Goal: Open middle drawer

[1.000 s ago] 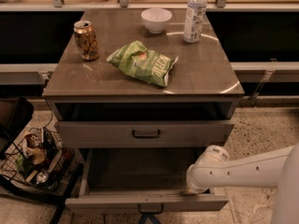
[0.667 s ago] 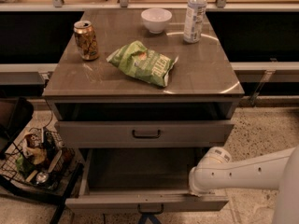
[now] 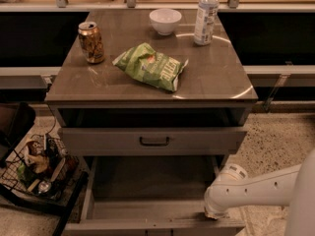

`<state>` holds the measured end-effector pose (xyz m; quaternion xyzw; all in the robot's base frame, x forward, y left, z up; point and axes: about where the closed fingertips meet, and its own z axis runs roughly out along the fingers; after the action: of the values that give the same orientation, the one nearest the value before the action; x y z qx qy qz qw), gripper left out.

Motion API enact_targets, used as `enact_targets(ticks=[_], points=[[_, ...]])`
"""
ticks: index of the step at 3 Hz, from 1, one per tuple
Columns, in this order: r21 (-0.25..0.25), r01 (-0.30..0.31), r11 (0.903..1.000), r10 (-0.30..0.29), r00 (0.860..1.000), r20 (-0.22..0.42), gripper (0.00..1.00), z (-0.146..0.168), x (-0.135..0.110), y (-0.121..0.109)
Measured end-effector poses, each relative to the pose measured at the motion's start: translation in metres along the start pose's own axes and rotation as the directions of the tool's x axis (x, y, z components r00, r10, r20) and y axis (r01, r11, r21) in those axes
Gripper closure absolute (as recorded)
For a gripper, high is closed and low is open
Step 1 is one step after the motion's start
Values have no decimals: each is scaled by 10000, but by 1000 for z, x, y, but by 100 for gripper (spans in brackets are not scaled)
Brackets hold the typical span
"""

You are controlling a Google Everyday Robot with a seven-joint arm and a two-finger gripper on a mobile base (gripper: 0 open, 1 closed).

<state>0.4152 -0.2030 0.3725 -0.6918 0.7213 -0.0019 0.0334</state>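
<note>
Jaws are hidden, so whether they are spread cannot be told; the gripper (image 3: 214, 214) sits at the right end of the front rail of the middle drawer (image 3: 147, 210). That drawer stands drawn out toward 6 o'clock, its front running 9 to 3, with the front's middle at 9 o'clock from the gripper.

Counter (image 3: 216, 82): grey-brown square top with a glossy surface, carrying four things.
Can (image 3: 91, 42): upright at the far left, well apart from the rest.
Bowl (image 3: 165, 21): white, at the far edge near the centre.
Bottle (image 3: 205, 14): clear plastic, upright, just right of the bowl.
Chip bag (image 3: 150, 66): green, lying flat in the middle, nearer than the bowl.
End effector (image 3: 215, 214): low down, below and in front of the counter's near right corner.
</note>
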Motion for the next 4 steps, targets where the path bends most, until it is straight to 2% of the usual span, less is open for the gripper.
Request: enact_targets(ticks=[1,2,3,4], points=[[-1,0,10000,0,10000,0,100,0,0,0],[-284,-142,9995,143,9999,58,100,5,3,35],[-284,-142,9995,143,9999,58,100,5,2,32],[-302,-142,9994,144,9999,58,84,6,3,33]])
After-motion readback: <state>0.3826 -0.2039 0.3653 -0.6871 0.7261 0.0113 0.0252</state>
